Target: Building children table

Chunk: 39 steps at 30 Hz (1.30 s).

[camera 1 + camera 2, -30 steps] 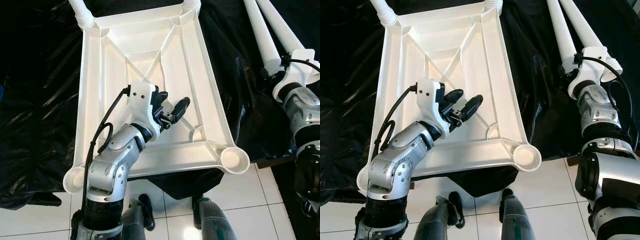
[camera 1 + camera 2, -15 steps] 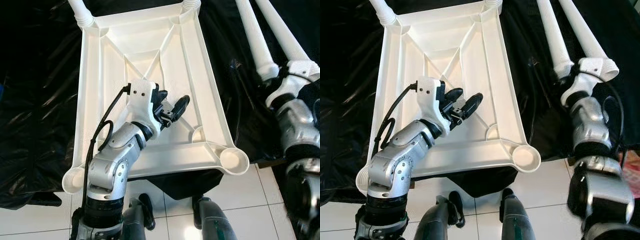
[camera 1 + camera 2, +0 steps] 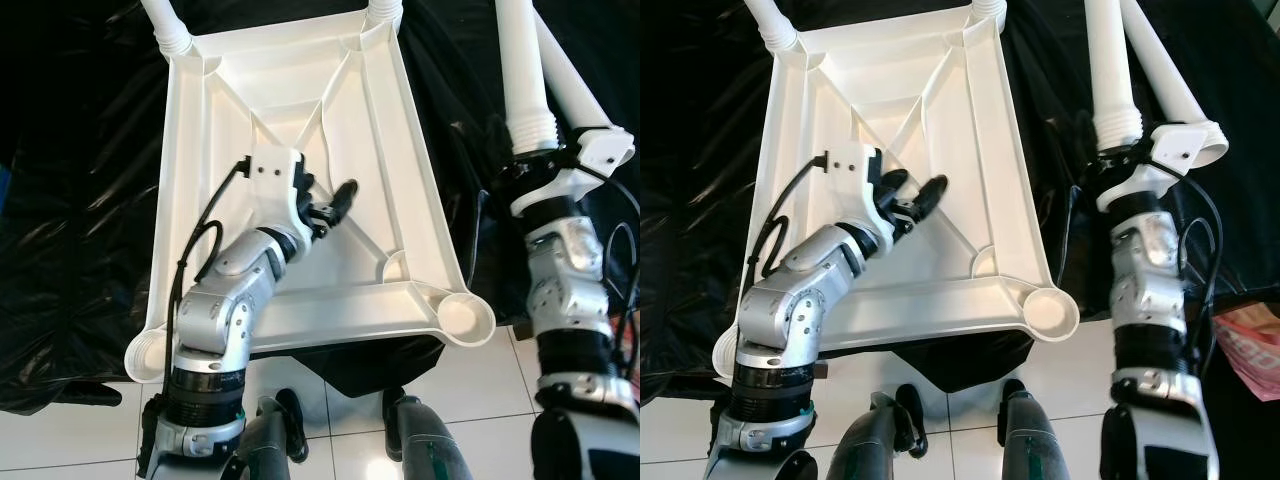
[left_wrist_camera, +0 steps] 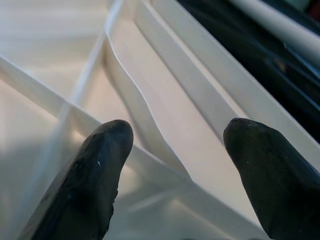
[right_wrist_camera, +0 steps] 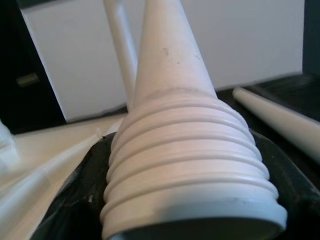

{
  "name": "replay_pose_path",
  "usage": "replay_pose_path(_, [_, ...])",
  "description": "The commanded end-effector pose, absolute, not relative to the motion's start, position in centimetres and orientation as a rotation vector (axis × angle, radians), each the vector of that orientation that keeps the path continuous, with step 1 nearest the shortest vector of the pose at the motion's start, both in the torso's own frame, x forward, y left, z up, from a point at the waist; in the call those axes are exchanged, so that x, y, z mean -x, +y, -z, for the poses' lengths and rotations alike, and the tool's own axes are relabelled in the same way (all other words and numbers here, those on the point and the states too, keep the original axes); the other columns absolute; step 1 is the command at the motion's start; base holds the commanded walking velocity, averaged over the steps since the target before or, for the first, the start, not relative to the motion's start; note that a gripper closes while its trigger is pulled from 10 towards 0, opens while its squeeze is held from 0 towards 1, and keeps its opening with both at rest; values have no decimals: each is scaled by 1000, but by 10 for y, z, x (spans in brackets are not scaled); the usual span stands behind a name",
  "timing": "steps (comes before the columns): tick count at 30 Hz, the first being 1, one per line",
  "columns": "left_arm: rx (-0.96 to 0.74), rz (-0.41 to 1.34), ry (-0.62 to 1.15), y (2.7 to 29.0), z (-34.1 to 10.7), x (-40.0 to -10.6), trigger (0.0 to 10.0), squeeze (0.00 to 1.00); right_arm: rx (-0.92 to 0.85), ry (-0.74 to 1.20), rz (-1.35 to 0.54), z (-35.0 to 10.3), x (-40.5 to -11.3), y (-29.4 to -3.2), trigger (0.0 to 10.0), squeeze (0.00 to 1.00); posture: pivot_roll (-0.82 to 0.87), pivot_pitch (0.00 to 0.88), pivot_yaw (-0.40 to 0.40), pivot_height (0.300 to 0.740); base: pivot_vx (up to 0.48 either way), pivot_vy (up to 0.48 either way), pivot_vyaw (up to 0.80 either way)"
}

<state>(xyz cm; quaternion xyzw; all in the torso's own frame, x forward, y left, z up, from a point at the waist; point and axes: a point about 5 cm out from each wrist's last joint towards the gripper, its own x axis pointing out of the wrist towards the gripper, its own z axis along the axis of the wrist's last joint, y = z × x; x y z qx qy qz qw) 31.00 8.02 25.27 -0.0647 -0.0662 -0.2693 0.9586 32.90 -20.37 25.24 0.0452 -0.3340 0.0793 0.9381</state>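
Since the frame a second earlier, the right gripper had lifted one long white plastic table leg clear of its neighbour and swung it more upright, while the left gripper had drawn a little further up the tabletop, toward its middle.

The white plastic children's tabletop lay upside down on a crumpled black plastic sheet, its ribbed underside facing up, diagonal ribs crossing near the centre. Two legs were already seated in the far corner sockets; the two near sockets — one at the near right corner — stood open.

The right gripper was clenched around the leg's ribbed, threaded end, a black finger pressed against each side of the threads, with the shaft running up and away from the wrist. That leg was held off to the right of the tabletop, over the black sheet, well apart from the open sockets. A second loose white leg lay on the sheet just beside it, to its right.

The left gripper hovered over the tabletop's underside near the rib crossing, its two black fingertips spread apart with nothing between them — only the white ribs showing below.

Glossy white floor tiles showed at the robot's feet.
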Motion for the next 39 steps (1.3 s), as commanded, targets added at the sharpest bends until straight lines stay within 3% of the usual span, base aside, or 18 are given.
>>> replay_pose_path(1, [142, 534, -144, 84, -252, -312, 10000, 0, -96, -748, -165, -259, -320, -198, 10000, 0, -57, 183, 33, 740, 0, 0, 0])
replay_pose_path(8, [189, 694, -232, 88, -264, -308, 10000, 0, -117, -755, -177, -259, -307, -183, 10000, 0, -65, 154, 17, 740, 0, 0, 0])
replay_pose_path(9, [187, 732, -244, 88, -267, -308, 10000, 1000, -121, -751, -186, -259, -304, -179, 10000, 0, -67, 147, 12, 740, 0, 0, 0])
replay_pose_path(18, [348, 957, -286, 83, -288, -305, 10000, 1000, -108, -746, -303, -264, -289, -159, 10000, 0, -87, 130, 15, 740, 0, 0, 0])
replay_pose_path(19, [398, 998, -287, 79, -292, -304, 10000, 933, -104, -739, -329, -262, -287, -156, 10000, 0, -96, 124, 19, 740, 0, 0, 0])
replay_pose_path(20, [398, 998, -287, 79, -292, -304, 10000, 933, -104, -739, -329, -262, -287, -156, 10000, 0, -96, 124, 19, 740, 0, 0, 0])
replay_pose_path(21, [432, 1032, -292, 77, -296, -303, 10000, 94, -104, -730, -349, -261, -285, -154, 10000, 0, -98, 123, 19, 740, 0, 0, 0])
replay_pose_path(23, [452, 1053, -294, 75, -298, -302, 10000, 94, -104, -724, -361, -260, -284, -152, 10000, 0, -98, 123, 19, 740, 0, 0, 0])
replay_pose_path(24, [477, 1110, -285, 71, -300, -299, 10000, 0, -107, -705, -389, -256, -282, -148, 10000, 0, -105, 121, 20, 740, 0, 0, 0])
replay_pose_path(28, [538, 1246, -277, 65, -307, -292, 10000, 0, -96, -646, -479, -246, -275, -134, 10000, 0, -107, 115, 19, 740, 0, 0, 0])
replay_pose_path(39, [515, 1343, -247, 67, -314, -291, 10000, 0, -59, -545, -700, -227, -263, -111, 10000, 0, -87, 114, 28, 740, 0, 0, 0])
